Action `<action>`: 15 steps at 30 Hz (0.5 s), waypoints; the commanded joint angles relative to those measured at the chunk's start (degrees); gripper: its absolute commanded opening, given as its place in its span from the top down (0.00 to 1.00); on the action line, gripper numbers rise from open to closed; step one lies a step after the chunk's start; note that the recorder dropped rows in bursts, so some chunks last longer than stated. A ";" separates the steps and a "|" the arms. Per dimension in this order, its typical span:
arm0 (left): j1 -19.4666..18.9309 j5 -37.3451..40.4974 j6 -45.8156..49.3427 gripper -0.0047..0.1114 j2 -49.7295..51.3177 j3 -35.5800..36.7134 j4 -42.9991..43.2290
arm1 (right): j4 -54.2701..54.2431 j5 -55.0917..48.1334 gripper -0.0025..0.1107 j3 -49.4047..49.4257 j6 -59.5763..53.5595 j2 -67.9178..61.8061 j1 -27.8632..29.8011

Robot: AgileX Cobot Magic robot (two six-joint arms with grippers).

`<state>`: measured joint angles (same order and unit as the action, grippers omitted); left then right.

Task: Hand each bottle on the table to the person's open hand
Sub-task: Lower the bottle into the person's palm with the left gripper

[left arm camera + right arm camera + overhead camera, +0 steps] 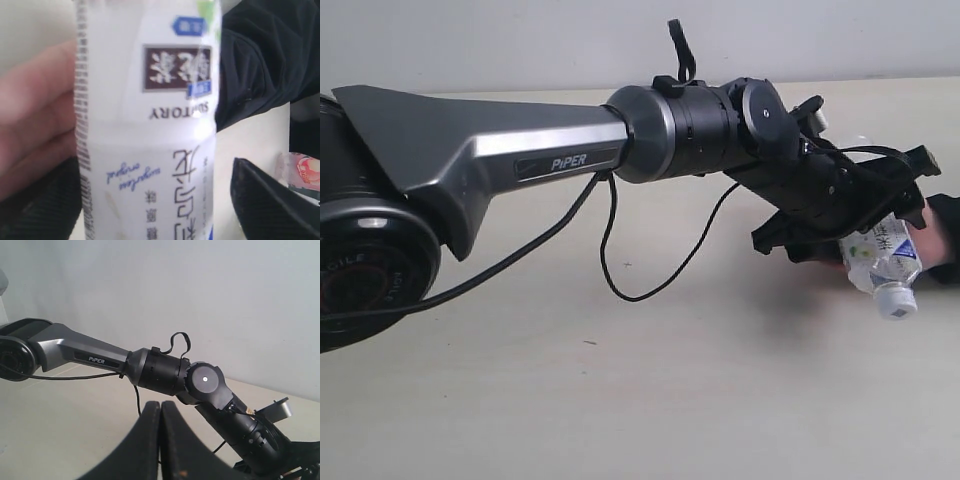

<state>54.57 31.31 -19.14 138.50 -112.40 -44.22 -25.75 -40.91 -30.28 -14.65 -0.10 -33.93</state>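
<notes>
place: robot lab or test bench | surface: wide, pale beige table (620,400) with faint wood grain | backdrop: plain white wall (210,290) | equipment: grey-and-black robot arm (510,140) marked PiPER, reaching across the table | wiring: thin black cable (608,268) hanging loose from the arm

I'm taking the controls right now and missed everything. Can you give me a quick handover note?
Left gripper: opening around the white-labelled bottle, cap tilted downward, at the person's open hand; being released.
Right gripper: shut, empty.
A pink-labelled bottle shows at the edge of the left wrist view, apparently on the table.
Done: this bottle picked up and brought over.
Left: finish releasing it, then hand over the pink one. No other bottles in view.
</notes>
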 commanded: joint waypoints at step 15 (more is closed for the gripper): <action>-0.98 3.60 4.19 0.27 -0.31 -0.08 -0.09 | -0.02 -0.04 0.98 0.33 -0.27 0.10 -0.11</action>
<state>54.25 32.86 -16.32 138.50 -112.40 -44.44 -25.75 -40.91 -30.28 -14.65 -0.10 -33.93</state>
